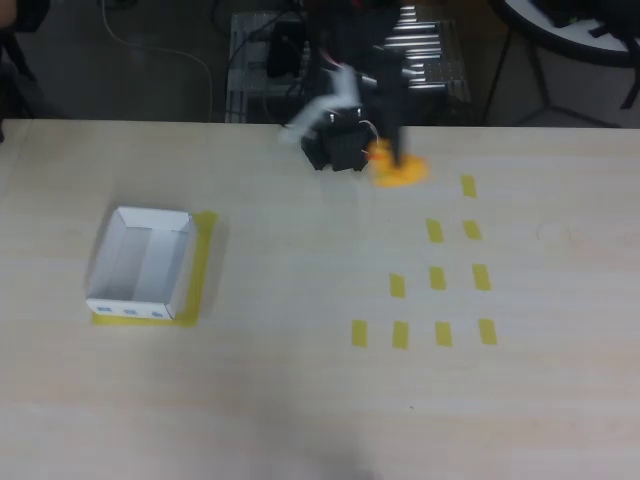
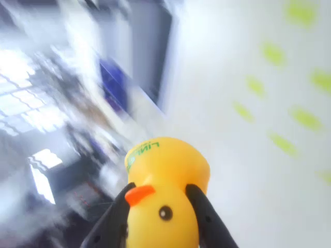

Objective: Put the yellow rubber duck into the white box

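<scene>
i'm seeing the gripper [image 2: 160, 217] clenched on the yellow rubber duck [image 2: 164, 191] in the wrist view, one dark finger [image 2: 116, 217] pressing each side of its head, beak facing the camera. overhead, the duck [image 1: 398, 170] is hanging under the gripper [image 1: 385, 155] near the table's [image 1: 300, 400] far edge, just beyond the grid of yellow tape strips [image 1: 437, 277]; it is lifted well clear of the tabletop. the white box [image 1: 143, 265] is standing well apart, toward the left of that view, open and sitting on a yellow patch. i'm judging this as the carry: i'd be keeping the squeeze firm, since the rounded rubber could squirm out, holding it high enough to clear the thin box wall, swinging left smoothly, and letting go only once centred over the opening.
</scene>
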